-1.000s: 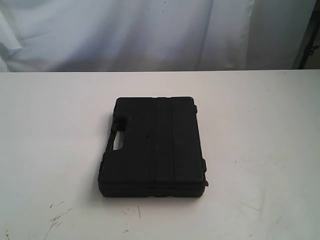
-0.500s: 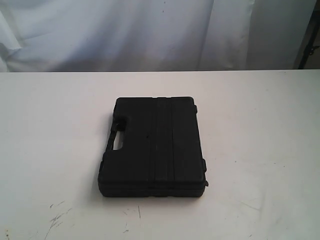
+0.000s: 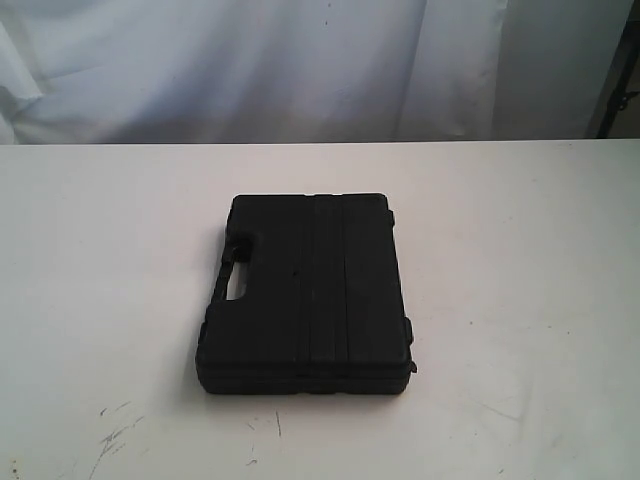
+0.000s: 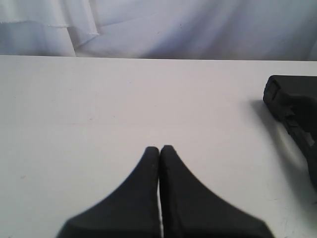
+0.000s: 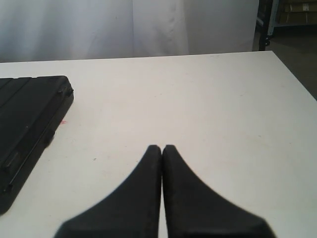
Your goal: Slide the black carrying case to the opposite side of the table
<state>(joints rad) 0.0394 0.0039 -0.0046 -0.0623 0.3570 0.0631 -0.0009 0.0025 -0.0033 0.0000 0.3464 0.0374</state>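
Pincers first: left pincer (image 4: pixel 159 148) clenched, tips pressed together, nothing between them; right pincer (image 5: pixel 162 147) the same. Both hang over bare table (image 3: pixel 520 250), and neither touches the case (image 3: pixel 310 295). Neither arm shows in the exterior view.

The case lies flat near the middle of the table, with the handle (image 3: pixel 238 285) cut-out on its left side. The left wrist view catches only one corner of it. The right wrist view sees one long edge, well apart from the tips.

Change over the last second: none that I can see; the case sits exactly where it did. I read this as the slide not yet begun. Next I would set one clenched pincer against a case edge and push.
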